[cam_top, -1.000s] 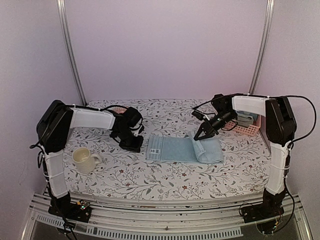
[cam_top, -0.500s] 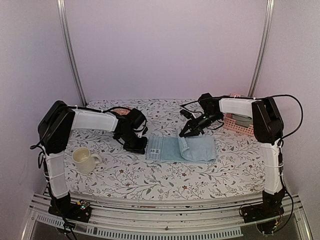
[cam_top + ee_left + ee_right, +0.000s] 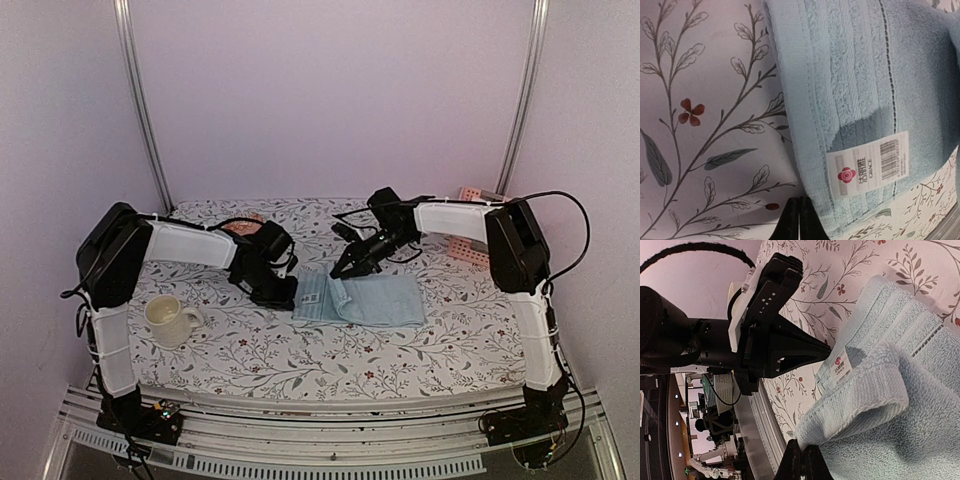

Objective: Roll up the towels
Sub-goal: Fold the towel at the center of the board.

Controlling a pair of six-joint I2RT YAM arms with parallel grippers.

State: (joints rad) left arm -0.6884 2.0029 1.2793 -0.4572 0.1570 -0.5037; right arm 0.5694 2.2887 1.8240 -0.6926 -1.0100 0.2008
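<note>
**Top view.** The towel (image 3: 385,300) lies flat at mid-table, its long side running left to right. The right gripper (image 3: 343,274) is closed on a lifted fold, which has been carried from the towel's right part to near its left end within the last second. The left gripper (image 3: 278,295) has been edged in to that left end. The fold is laid over loosely, so a tight roll is judged not yet formed.

**Left wrist view.** The left jaws are seen pressed together, the tips on the table (image 3: 705,100) at the towel's hem. Whether the hem is caught cannot be told. The label (image 3: 867,167) is still uncovered.

**Right wrist view.** The doubled edge is seen pinched in the right fingertips (image 3: 809,460), raised above the lower layer and facing the left gripper.
</note>
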